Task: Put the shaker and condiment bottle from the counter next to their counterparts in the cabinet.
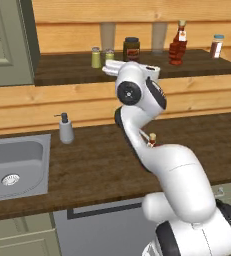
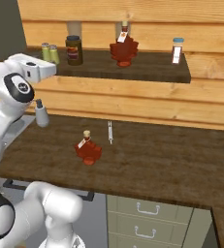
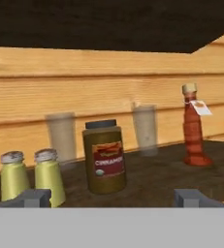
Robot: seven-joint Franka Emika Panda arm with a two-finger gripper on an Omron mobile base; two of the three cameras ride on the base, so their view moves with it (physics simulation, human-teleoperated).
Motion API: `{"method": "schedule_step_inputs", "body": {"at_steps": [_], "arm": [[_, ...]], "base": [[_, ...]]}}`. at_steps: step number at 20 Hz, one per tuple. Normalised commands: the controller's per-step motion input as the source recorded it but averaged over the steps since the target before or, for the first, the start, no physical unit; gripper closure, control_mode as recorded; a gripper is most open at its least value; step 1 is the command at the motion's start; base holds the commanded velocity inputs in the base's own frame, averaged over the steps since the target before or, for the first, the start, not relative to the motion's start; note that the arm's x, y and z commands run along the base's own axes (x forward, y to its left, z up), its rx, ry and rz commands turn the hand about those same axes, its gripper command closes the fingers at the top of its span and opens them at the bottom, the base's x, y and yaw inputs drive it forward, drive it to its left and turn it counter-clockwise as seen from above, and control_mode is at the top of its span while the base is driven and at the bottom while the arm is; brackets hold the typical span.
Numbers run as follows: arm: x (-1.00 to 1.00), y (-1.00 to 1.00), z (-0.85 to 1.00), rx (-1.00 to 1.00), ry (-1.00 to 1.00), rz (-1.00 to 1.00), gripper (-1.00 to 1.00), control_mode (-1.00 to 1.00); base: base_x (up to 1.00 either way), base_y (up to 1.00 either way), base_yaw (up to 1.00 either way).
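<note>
Cabinet (image 2: 147,72): two shakers (image 3: 32,175) side by side

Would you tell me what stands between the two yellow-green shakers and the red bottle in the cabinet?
The dark brown jar, with two cloudy glasses behind, in the hand view.

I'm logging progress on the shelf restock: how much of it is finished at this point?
About half. Done: two yellow-green shakers stand side by side in the cabinet, left of the dark jar. In hand: nothing; the end effector is open and empty in front of that shelf. Left: one red condiment bottle still stands on the counter, far from its twin in the cabinet.
</note>
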Motion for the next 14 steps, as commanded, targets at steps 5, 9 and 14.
{"method": "schedule_step_inputs", "body": {"at_steps": [5, 9, 14], "arm": [[-0.57, -0.02, -0.09, 0.01, -0.01, -0.55, -1.00, -1.00], [-0.50, 0.00, -0.10, 0.01, 0.00, -0.40, -1.00, -1.00], [-0.43, 0.01, -0.03, 0.05, 0.00, -0.29, -1.00, -1.00]], "base": [[0.00, 0.00, 0.00], [0.00, 0.00, 0.00], [0.00, 0.00, 0.00]]}}
